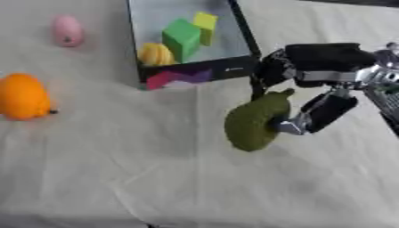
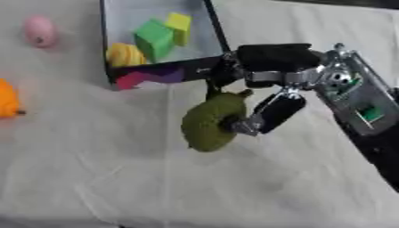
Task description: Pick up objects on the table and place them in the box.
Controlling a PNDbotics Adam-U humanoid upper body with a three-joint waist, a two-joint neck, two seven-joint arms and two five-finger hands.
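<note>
Already the open black-walled box [image 1: 195, 73] at the far edge of the white-clothed surface [image 1: 140, 178] holds green, yellow and rounded yellow pieces. Just short of it, the right hand [image 1: 311, 118] carries a dark green, bumpy pear-shaped fruit [image 1: 253, 122], fingers curled round it. An orange fruit [image 1: 22, 96] at the left edge and a pink egg-shaped object [image 1: 67, 30] toward the far left corner remain outside; no left hand shows.

Right hand [image 2: 269, 84]: black shells, silver joints.
Forearm housing [image 2: 355, 100], directly behind the hand, is silver-grey metal with a green insert, continuing into black casing.
</note>
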